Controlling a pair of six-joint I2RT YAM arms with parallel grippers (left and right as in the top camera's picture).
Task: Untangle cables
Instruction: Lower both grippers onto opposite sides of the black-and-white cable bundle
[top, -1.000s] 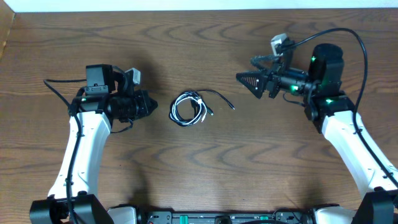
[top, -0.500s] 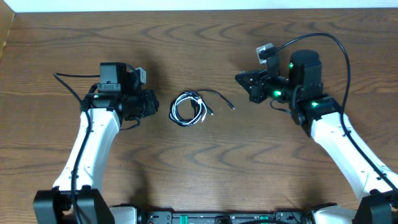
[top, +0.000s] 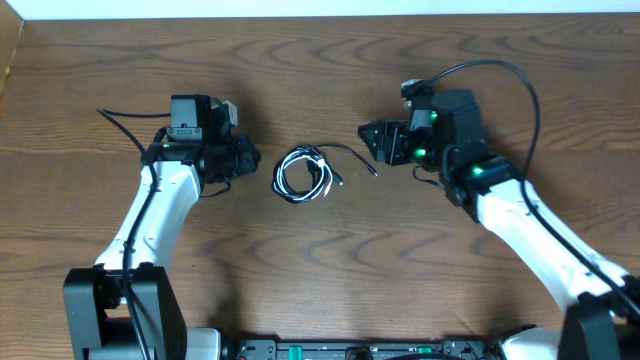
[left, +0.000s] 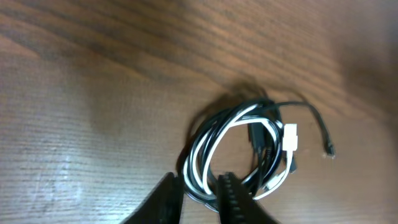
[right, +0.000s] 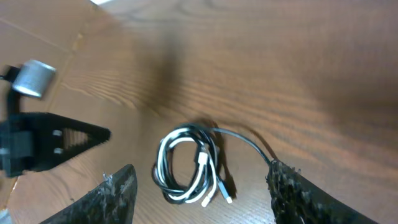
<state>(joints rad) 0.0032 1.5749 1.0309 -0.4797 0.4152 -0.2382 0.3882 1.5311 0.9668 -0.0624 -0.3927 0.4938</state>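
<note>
**Both arms close on the coiled cables**

The bench (top: 320, 260) is dark brown wood with a strong wavy grain. A pale strip (top: 320, 8) runs along its far edge in the overhead view. In the right wrist view a lighter tan surface (right: 37, 25) shows beyond the bench edge.

Compared with half a second ago, both arms have moved inward. The left gripper (top: 247, 160) has slid closer to the bundle, and the right gripper (top: 368, 140) has advanced further towards it. The cables (top: 305, 172) themselves have not shifted.

The cables lie flat on the bench between the two sets of jaws, touched by neither. They are just ahead of the left jaws and a little farther from the right jaws.

In the left wrist view the left gripper (left: 198, 183) has its jaws a narrow gap apart, with nothing in them. The near edge of the coil shows through that gap. In the right wrist view the right gripper (right: 200, 168) has its jaws spread wide and empty, with the bundle framed between them.

The black cable (left: 214, 121) and the white cable (left: 200, 155) are wound together into one small, roughly round coil of several turns. A small white plug (left: 291, 137) sits at the coil's edge on the side towards the right jaws. From that same side a loose black tail (left: 314, 118) arcs away from the coil. It ends in a small plug on bare wood, close below the right jaws in the overhead view.
</note>
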